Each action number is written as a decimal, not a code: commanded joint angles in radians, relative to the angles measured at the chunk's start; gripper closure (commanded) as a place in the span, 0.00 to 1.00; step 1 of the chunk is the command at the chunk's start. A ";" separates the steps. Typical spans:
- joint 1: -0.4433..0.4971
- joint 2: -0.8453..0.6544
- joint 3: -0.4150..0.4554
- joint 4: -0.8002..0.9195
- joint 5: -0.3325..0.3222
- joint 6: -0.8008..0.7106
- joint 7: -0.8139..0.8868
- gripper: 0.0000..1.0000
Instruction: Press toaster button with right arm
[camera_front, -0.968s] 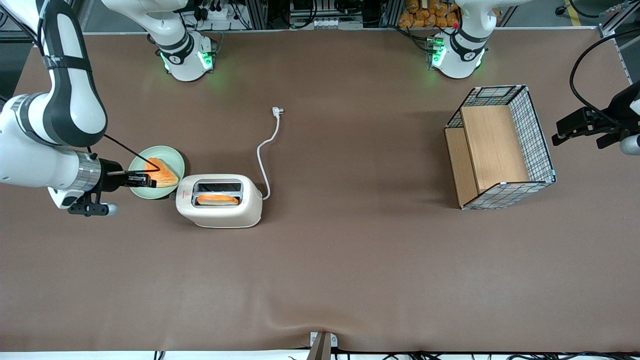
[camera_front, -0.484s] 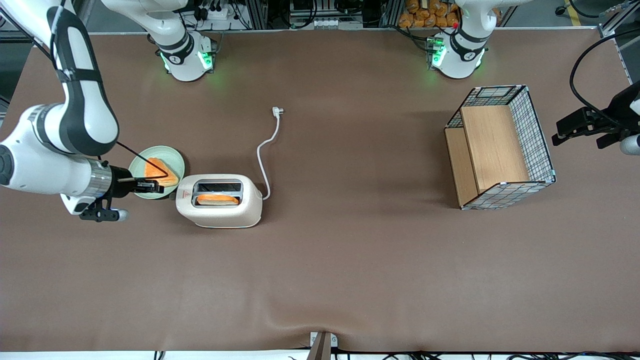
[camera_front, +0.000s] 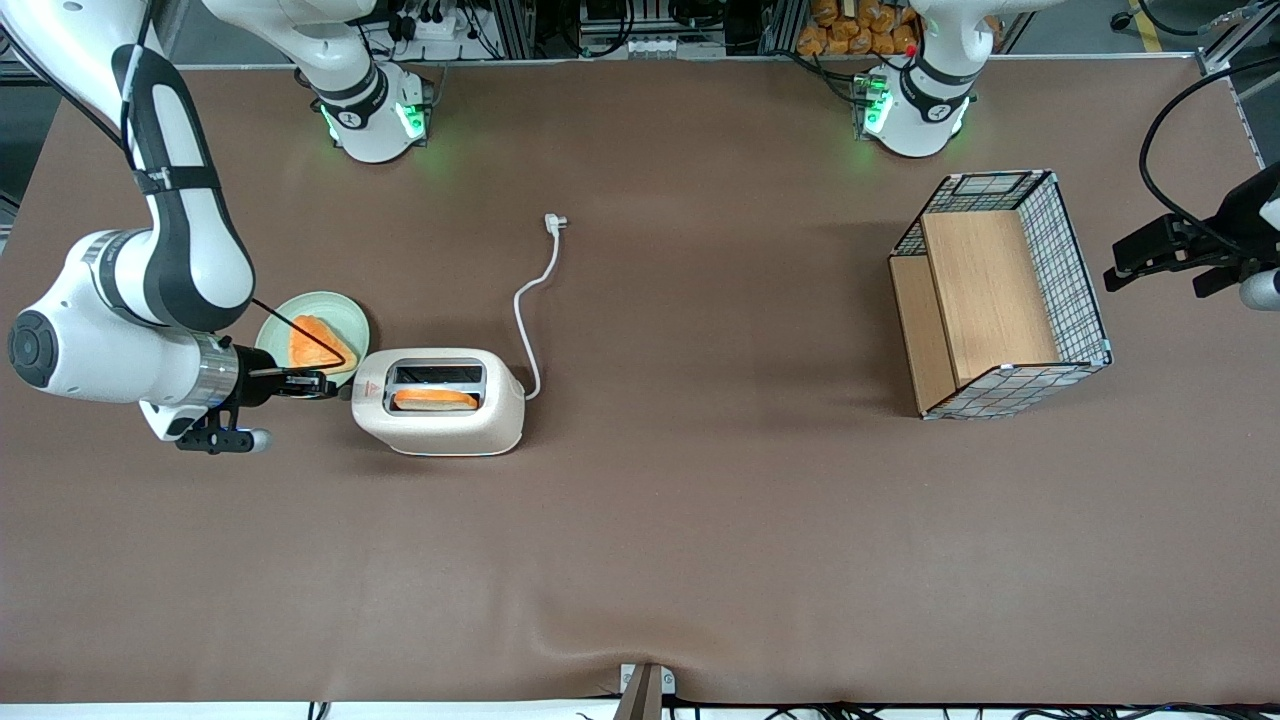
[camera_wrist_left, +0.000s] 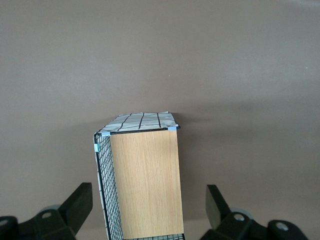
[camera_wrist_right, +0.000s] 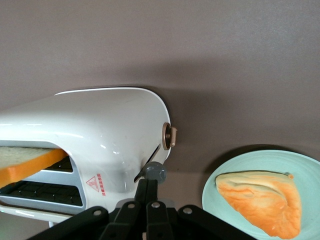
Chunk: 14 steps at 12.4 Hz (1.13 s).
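Note:
The cream-white toaster (camera_front: 440, 402) stands on the brown table with an orange-edged slice (camera_front: 434, 399) in the slot nearer the front camera. Its short end with the red mark (camera_wrist_right: 94, 183) faces my right arm (camera_front: 120, 345). The toaster button (camera_wrist_right: 155, 171), a small grey knob, sticks out of that end. My gripper (camera_wrist_right: 150, 183) is shut with nothing in it, and its joined tips sit right at the knob. In the front view the gripper (camera_front: 325, 384) lies level, just off the toaster's end.
A pale green plate (camera_front: 280, 335) with an orange toast slice (camera_front: 318, 345) sits beside the gripper, farther from the front camera. A tan dial (camera_wrist_right: 170, 136) is on the same toaster end. The white cord (camera_front: 530, 300) trails away. A wire basket (camera_front: 1000, 295) stands toward the parked arm's end.
My right arm has swung nearer to the front camera and toward the toaster. The shut gripper moved lower beside the toaster's short end.

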 joint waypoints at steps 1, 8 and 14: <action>0.012 0.020 -0.004 0.001 0.028 0.021 -0.032 1.00; 0.017 0.068 -0.004 -0.008 0.080 0.017 -0.050 1.00; -0.042 0.124 -0.004 -0.021 0.237 0.013 -0.171 1.00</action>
